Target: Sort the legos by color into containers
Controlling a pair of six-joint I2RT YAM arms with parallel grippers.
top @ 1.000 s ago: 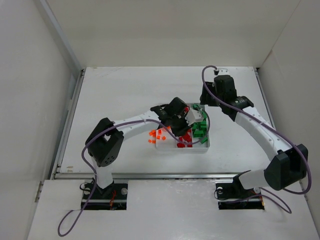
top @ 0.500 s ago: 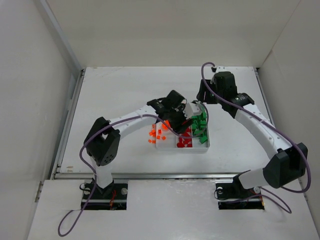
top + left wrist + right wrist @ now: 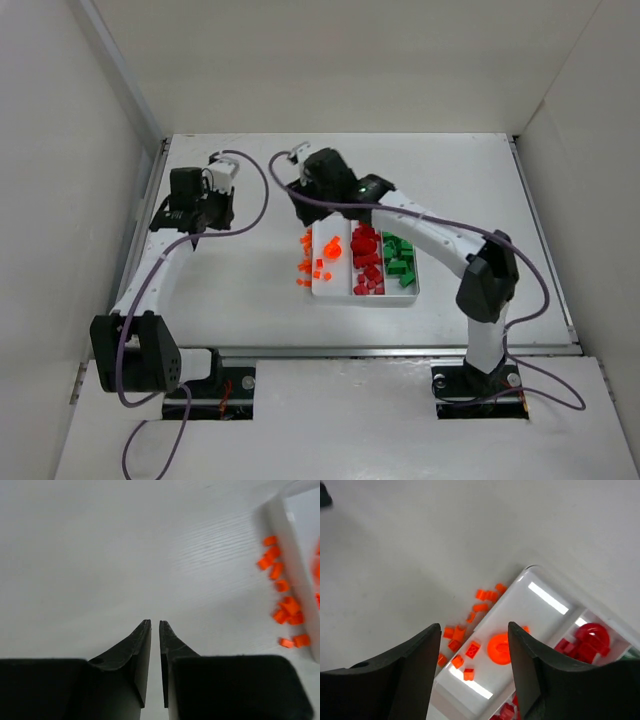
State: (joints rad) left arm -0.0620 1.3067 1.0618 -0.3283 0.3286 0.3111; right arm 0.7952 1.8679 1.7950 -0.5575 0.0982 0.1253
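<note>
Top: red legos (image 3: 365, 258) and green legos (image 3: 398, 262) sit sorted in the tray (image 3: 365, 298); most orange legos (image 3: 318, 264) lie loose on the table just left of it.
Left wrist: left gripper (image 3: 155, 626) closed, empty (off to the left).
Right wrist: right gripper (image 3: 474, 630) wide, empty, over the orange ones.

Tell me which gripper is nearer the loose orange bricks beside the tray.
Right. The right gripper hangs open just over the orange bricks by the tray; the left gripper, shut, is well off to their left.

White table (image 3: 250, 300) bears the tray (image 3: 395, 296) (orange legos (image 3: 304, 265) loose beside it).
</note>
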